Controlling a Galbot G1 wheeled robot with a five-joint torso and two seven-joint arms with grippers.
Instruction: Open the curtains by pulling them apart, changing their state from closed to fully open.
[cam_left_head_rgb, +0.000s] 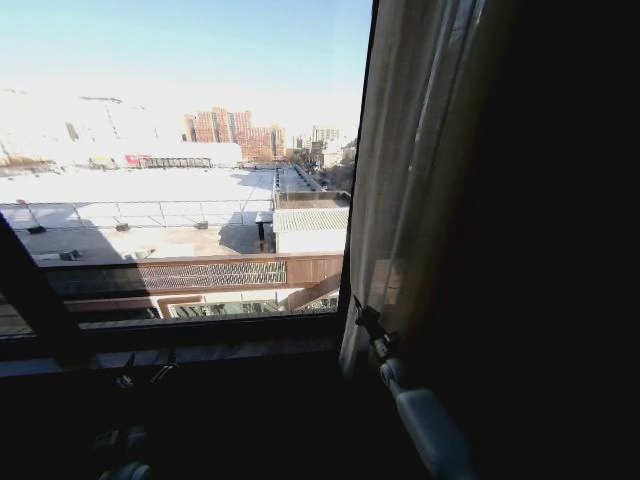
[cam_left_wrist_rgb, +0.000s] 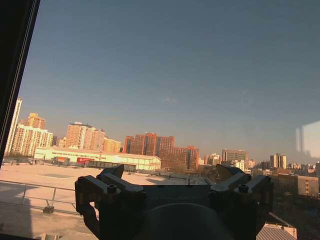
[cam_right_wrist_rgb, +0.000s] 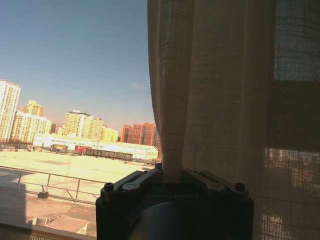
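A sheer cream curtain (cam_left_head_rgb: 410, 170) hangs bunched at the right side of the dark-framed window (cam_left_head_rgb: 345, 200). My right gripper (cam_left_head_rgb: 368, 325) reaches up from the lower right and is shut on the curtain's left edge. In the right wrist view the pleated curtain (cam_right_wrist_rgb: 215, 100) rises straight out of the closed right gripper (cam_right_wrist_rgb: 172, 176). My left gripper (cam_left_wrist_rgb: 172, 175) is open, holds nothing and faces bare glass. In the head view the left gripper (cam_left_head_rgb: 145, 372) sits low in the dark just under the sill.
The window sill (cam_left_head_rgb: 200, 350) runs across below the glass. A dark slanted frame bar (cam_left_head_rgb: 35, 290) crosses the lower left. To the right of the curtain the wall (cam_left_head_rgb: 560, 240) is in deep shadow. Rooftops and city buildings lie outside.
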